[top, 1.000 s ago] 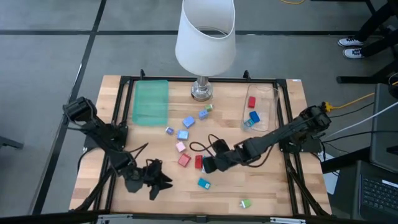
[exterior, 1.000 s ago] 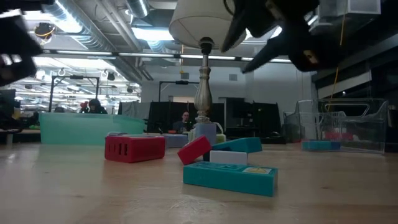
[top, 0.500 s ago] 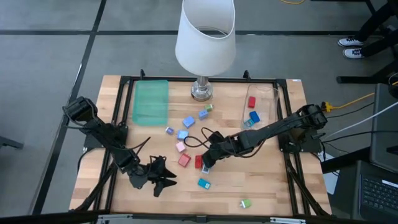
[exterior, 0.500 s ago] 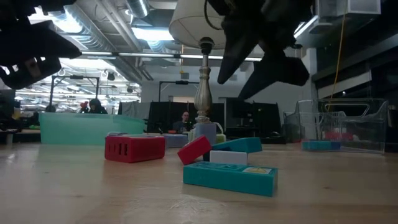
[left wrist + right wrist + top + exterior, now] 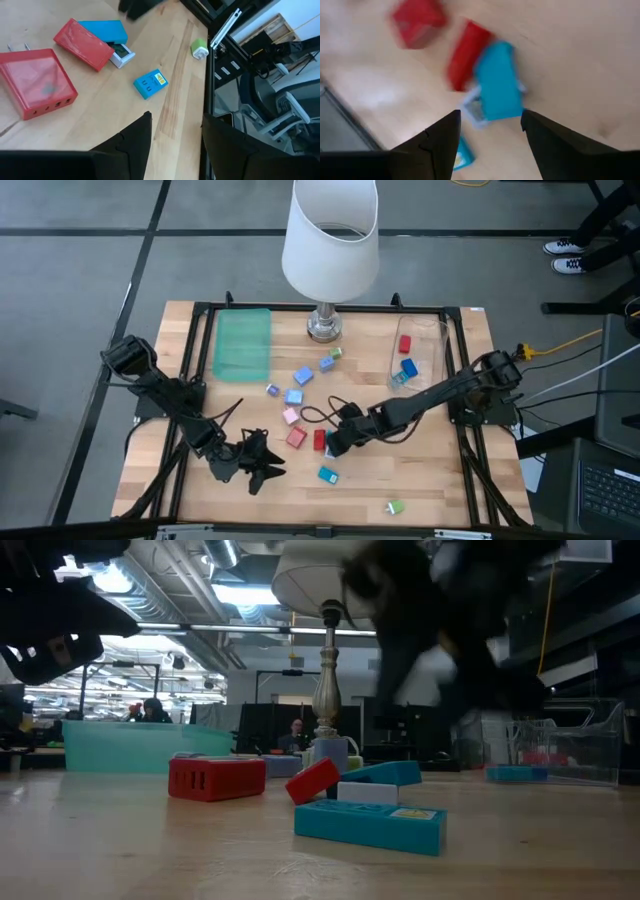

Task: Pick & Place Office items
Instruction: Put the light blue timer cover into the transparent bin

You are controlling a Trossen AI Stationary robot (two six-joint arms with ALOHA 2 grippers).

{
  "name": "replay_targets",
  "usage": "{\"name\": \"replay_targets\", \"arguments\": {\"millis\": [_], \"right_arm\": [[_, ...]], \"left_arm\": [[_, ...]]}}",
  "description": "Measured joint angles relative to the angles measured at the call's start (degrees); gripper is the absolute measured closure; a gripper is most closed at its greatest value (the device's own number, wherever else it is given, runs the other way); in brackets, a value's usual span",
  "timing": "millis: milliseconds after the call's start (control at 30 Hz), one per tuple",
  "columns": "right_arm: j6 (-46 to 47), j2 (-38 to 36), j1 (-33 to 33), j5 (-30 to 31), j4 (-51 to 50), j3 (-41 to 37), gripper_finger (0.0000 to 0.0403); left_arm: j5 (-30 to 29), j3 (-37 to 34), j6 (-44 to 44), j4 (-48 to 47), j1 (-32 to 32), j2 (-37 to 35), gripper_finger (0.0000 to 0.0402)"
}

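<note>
The office items (image 5: 300,395) lie scattered over the wooden tabletop (image 5: 440,480), most of them in front of the lamp (image 5: 330,240) that stands at the far middle edge. Left of the lamp lies a flat green tray (image 5: 243,343); right of it stands a clear plastic bin (image 5: 428,340) with a red and two blue pieces inside. In front of the lamp's base sit several light-blue and pink blocks, then a red square block (image 5: 296,437), a red bar (image 5: 319,440) and, touching the bar, a blue block (image 5: 497,82) with a small white piece at its end. Farther from the lamp lies a teal block (image 5: 328,475), and farthest a small green-and-white piece (image 5: 396,507). The right gripper (image 5: 331,448) hangs right over the red bar and blue block, jaws spread and grasping nothing. The left gripper (image 5: 262,465) hovers over bare wood left of the teal block, well in front of the lamp, jaws parted and empty.
</note>
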Motion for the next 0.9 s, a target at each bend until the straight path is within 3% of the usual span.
{"name": "replay_targets", "arguments": {"millis": [133, 200, 333, 500, 900], "right_arm": [[8.9, 1.0, 1.8, 2.4, 20.7, -7.3, 0.0179], [12.7, 1.0, 2.3, 6.9, 24.7, -9.4, 0.0179], [17.8, 1.0, 3.2, 12.6, 24.7, -11.1, 0.0179], [19.4, 1.0, 4.5, 9.8, 23.9, -11.2, 0.0179], [30.6, 1.0, 11.0, 9.3, 15.6, -11.2, 0.0179]], "left_arm": [[0.7, 0.0, -0.2, 0.1, 0.3, 0.0, 0.0233], [1.5, 0.0, -0.6, 0.2, 0.4, 0.0, 0.0233], [3.0, 0.0, -1.4, 0.3, 0.5, 0.0, 0.0233], [5.0, 0.0, -1.6, 0.4, 0.5, 0.0, 0.0233], [5.5, 0.0, -1.6, 0.3, 0.6, 0.0, 0.0233]]}}
